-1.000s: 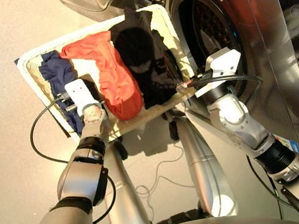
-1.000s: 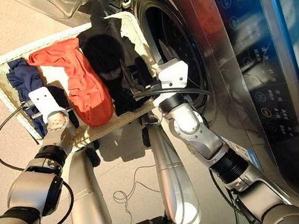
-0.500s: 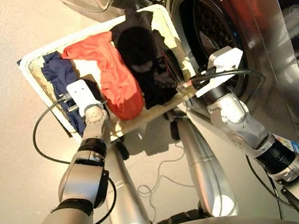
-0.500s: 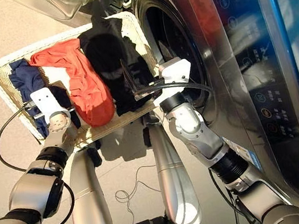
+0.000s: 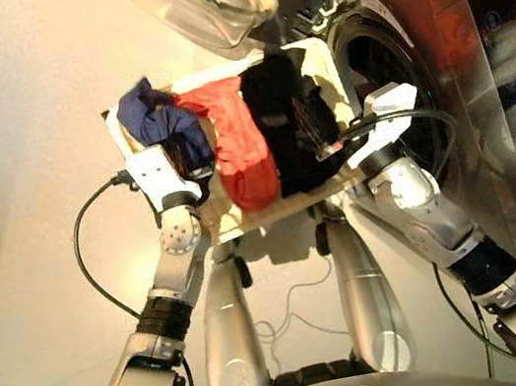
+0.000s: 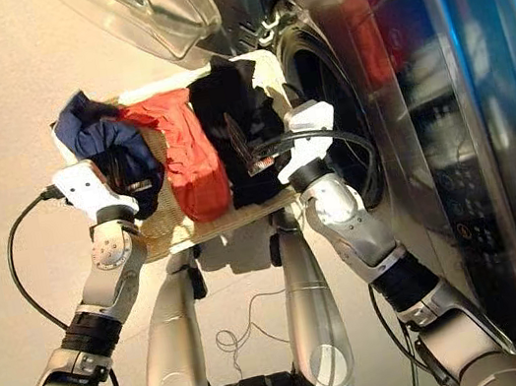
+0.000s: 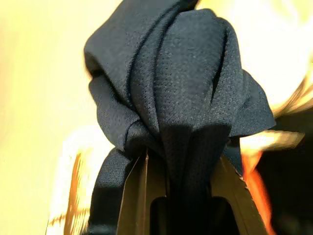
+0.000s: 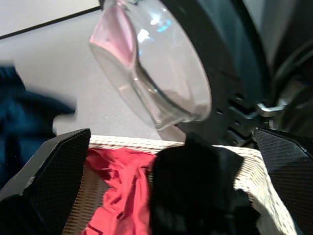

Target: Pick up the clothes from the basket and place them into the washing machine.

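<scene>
So compared with a second ago, the left gripper (image 7: 178,196) has the navy garment (image 5: 160,118) pinched between its fingers and bunched up off the basket (image 5: 242,218) at its far left corner, where it lay flat before. The red-orange garment (image 5: 239,151) and black garment (image 5: 285,128) haven't shifted, still side by side in the basket. The right gripper (image 8: 171,196) sits spread wide with nothing in it, by the basket's right edge next to the washing machine (image 5: 394,59), its glass door (image 5: 204,2) swung open.
</scene>
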Robot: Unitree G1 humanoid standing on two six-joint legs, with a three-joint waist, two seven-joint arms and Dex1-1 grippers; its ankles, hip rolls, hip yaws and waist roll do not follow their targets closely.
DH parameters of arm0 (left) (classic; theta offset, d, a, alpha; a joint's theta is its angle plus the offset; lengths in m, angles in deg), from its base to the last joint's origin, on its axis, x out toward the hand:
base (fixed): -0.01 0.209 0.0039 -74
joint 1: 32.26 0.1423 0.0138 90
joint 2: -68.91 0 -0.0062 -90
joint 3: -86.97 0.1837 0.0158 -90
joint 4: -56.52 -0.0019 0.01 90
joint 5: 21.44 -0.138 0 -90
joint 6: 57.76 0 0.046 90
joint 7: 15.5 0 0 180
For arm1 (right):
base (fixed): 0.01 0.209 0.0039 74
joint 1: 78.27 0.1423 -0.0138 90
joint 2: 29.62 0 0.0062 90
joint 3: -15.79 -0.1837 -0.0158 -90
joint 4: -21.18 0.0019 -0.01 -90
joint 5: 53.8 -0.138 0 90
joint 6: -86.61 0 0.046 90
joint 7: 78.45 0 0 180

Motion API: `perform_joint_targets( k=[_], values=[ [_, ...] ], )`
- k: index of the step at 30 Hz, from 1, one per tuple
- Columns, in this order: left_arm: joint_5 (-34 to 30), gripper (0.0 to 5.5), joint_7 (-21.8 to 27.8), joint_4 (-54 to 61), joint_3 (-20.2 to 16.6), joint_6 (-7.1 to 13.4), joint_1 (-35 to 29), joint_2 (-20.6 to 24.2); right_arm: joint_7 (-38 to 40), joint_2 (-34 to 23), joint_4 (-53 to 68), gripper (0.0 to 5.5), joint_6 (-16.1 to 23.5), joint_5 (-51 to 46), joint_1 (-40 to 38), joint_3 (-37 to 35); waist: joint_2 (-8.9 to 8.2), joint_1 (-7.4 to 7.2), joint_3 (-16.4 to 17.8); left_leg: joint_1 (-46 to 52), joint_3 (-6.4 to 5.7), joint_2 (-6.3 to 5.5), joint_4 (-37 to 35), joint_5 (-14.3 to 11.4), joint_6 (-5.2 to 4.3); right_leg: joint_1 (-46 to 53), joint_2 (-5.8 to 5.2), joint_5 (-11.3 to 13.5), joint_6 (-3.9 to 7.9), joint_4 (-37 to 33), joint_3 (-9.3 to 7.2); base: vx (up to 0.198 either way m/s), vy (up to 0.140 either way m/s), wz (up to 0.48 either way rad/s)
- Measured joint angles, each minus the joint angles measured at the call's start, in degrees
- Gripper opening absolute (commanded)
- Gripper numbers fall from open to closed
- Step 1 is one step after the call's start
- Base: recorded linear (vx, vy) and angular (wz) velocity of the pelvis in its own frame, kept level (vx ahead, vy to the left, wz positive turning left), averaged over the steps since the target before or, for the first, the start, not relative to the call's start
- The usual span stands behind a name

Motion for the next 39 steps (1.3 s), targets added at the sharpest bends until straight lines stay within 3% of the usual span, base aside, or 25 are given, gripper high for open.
perform_joint_targets(
  k=[4,13,21,24,28,31,39],
  values=[
    [0.1,0.0,3.7,6.3,-0.3,0.7,-0.2,1.5,-1.0,-0.5,-0.2,5.5,-1.9,2.1,2.0,0.2,0.43,0.92,0.2,0.3,-0.06,-0.31,-0.2,0.1,0.21,0.5,-0.42,0.2,0.38,-0.4,0.04,0.0,0.0,0.0],
    [7.0,0.0,12.6,16.5,0.9,0.3,1.5,2.3,-4.7,-0.5,-1.2,5.5,-5.5,8.1,7.4,1.7,1.0,0.96,0.6,0.2,-0.06,-0.51,-0.2,0.3,0.41,0.6,-0.62,0.4,0.61,-0.9,0.11,0.0,0.0,0.0],
    [15.4,0.0,19.8,18.7,6.0,-3.1,-0.7,4.1,-6.4,-0.1,-4.7,5.5,-7.8,13.0,14.2,5.8,1.8,0.97,1.0,0.3,0.07,-0.69,-0.2,0.3,0.41,0.6,-0.57,0.7,0.59,-1.0,0.37,0.0,0.0,0.0],
    [17.3,0.0,21.9,18.8,8.4,-4.0,-1.3,6.2,-7.5,-0.2,-4.7,5.5,-8.0,13.1,17.2,7.5,1.88,0.99,1.0,0.3,0.65,-0.86,-0.2,0.3,0.5,0.6,-0.49,1.3,0.68,-1.6,0.88,0.0,0.0,0.0],
    [17.9,0.0,23.1,18.8,8.9,-4.5,-1.7,7.4,-8.0,0.1,-5.1,5.5,-8.0,13.5,18.2,8.5,2.34,1.04,1.3,1.2,1.0,-0.89,-0.2,0.4,0.61,1.3,-0.52,1.6,0.75,-1.7,1.22,0.0,0.0,0.0],
    [18.0,0.0,24.2,18.8,10.1,-4.9,-2.5,10.7,-8.7,0.6,-7.4,5.5,-8.0,13.3,20.0,10.6,2.49,0.95,1.4,1.4,1.43,-0.93,-0.2,0.5,0.7,1.4,-0.37,1.7,0.76,-1.8,1.68,0.0,0.0,0.0],
    [18.7,0.0,25.0,18.9,10.8,-5.6,-2.6,11.4,-9.9,1.6,-8.8,5.5,-9.0,13.2,22.3,13.5,2.66,0.98,1.5,1.4,1.77,-0.87,-0.2,0.5,0.78,1.5,-0.06,2.8,0.81,-3.2,2.43,0.0,0.0,0.0]
  ],
)
